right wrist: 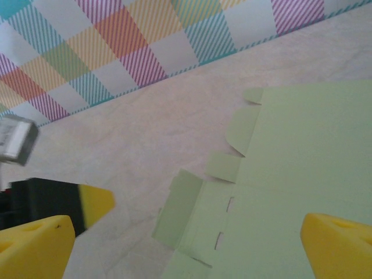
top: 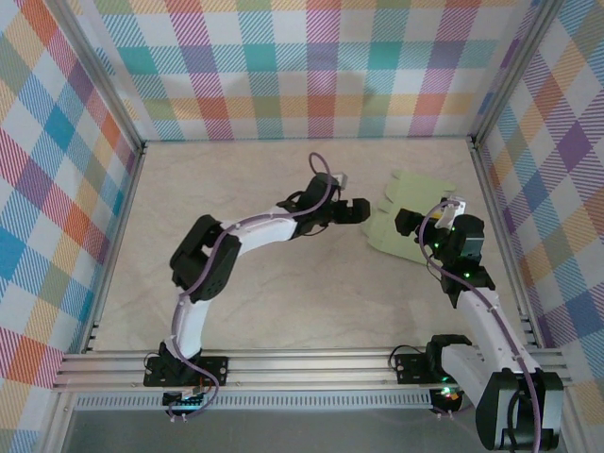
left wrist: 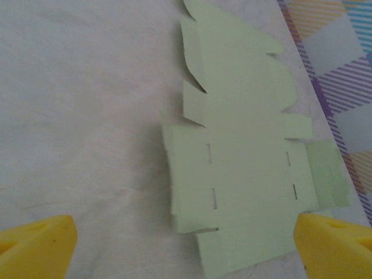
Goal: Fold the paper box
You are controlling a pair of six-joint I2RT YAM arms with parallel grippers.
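The flat, pale sage-green card paper box [top: 408,209] is lying by the bench's [top: 283,311] right edge; left gripper [left wrist: 186,244] and right gripper [right wrist: 187,244] are gaping wide.

- The paper box [left wrist: 244,157] lies flat and unfolded on the pale tabletop [left wrist: 87,116], with scalloped flaps at its far end and short slits in its near panels.
- The left end effector [left wrist: 186,244] has its yellow fingertips [left wrist: 38,244] wide apart, one beside the card's near corner.
- A plaid wall [left wrist: 343,58] borders the card.

The left claw [left wrist: 185,235] and right claw [right wrist: 187,235] have yellow tips [left wrist: 36,244]. The arms [top: 203,283] are white and black with purple cables [top: 224,243].
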